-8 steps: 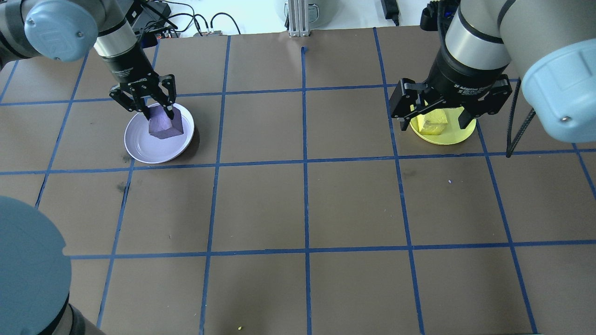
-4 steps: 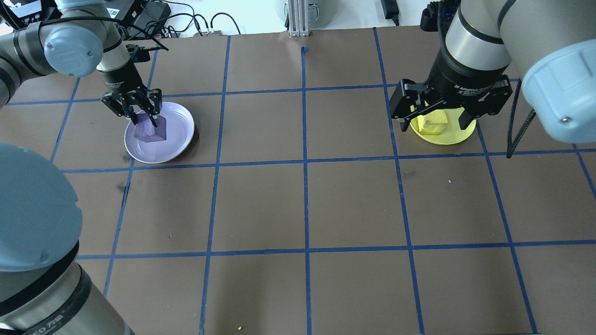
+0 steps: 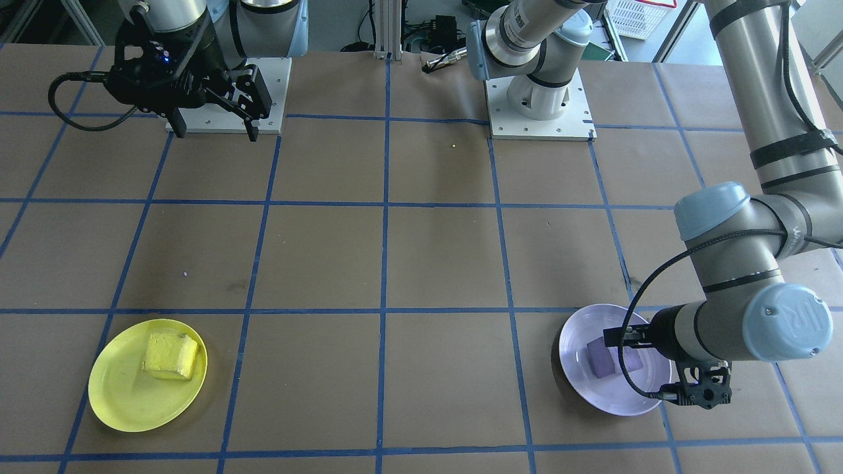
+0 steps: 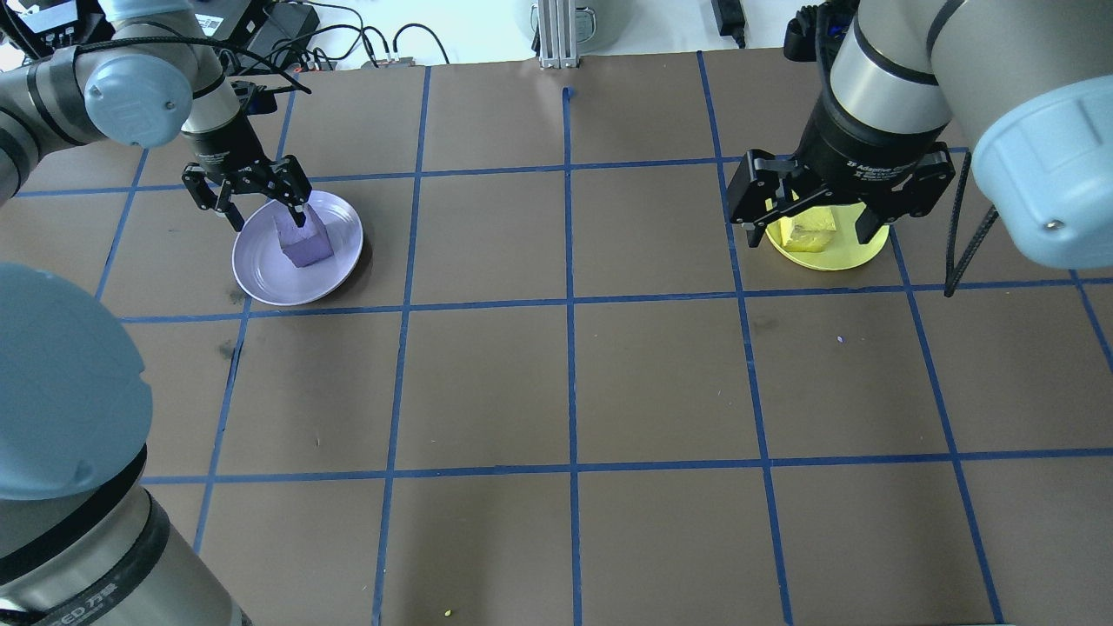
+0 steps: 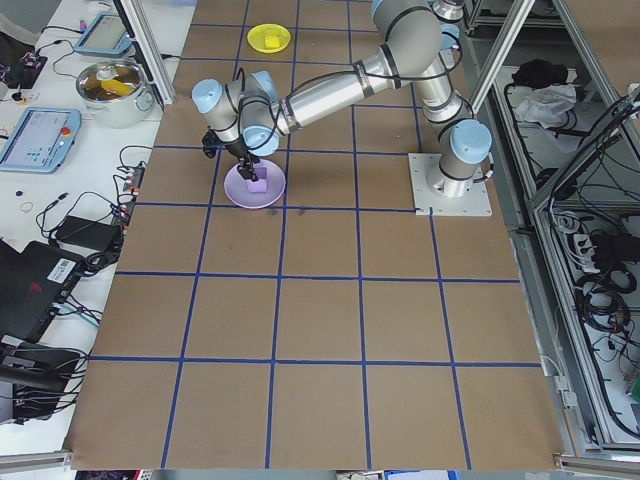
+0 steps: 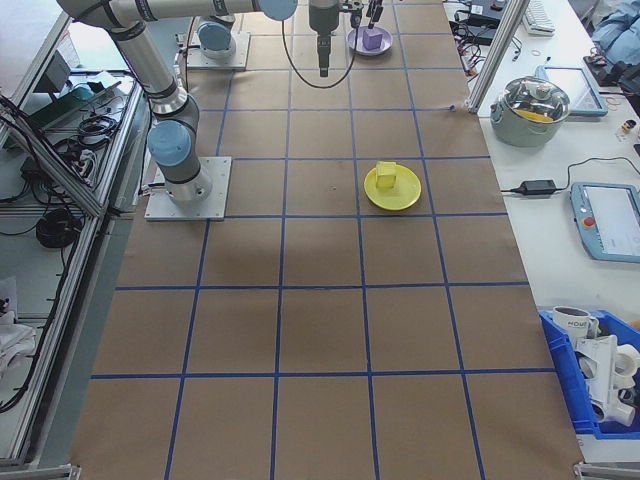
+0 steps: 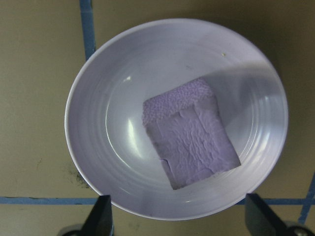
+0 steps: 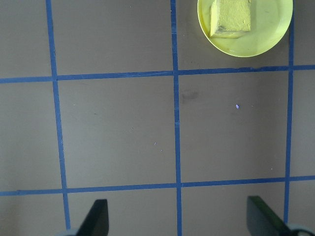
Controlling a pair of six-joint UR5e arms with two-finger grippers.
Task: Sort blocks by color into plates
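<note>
Looks basically finished: the rough pale purple foam cube [image 7: 189, 132] sits inside the glossy ridged lavender plastic plate [image 7: 98, 147] near the desk's far left corner, left gripper [image 4: 259, 202] spread open just above it. The bright yellow foam cube [image 3: 170, 355] lies in the round yellow plate [image 3: 118, 401] toward the far right corner; right gripper [image 4: 826, 209] hangs open, high up.

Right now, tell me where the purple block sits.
The purple block lies in the lavender plate, on the overhead view's left, with the left pincer open just above it.
</note>
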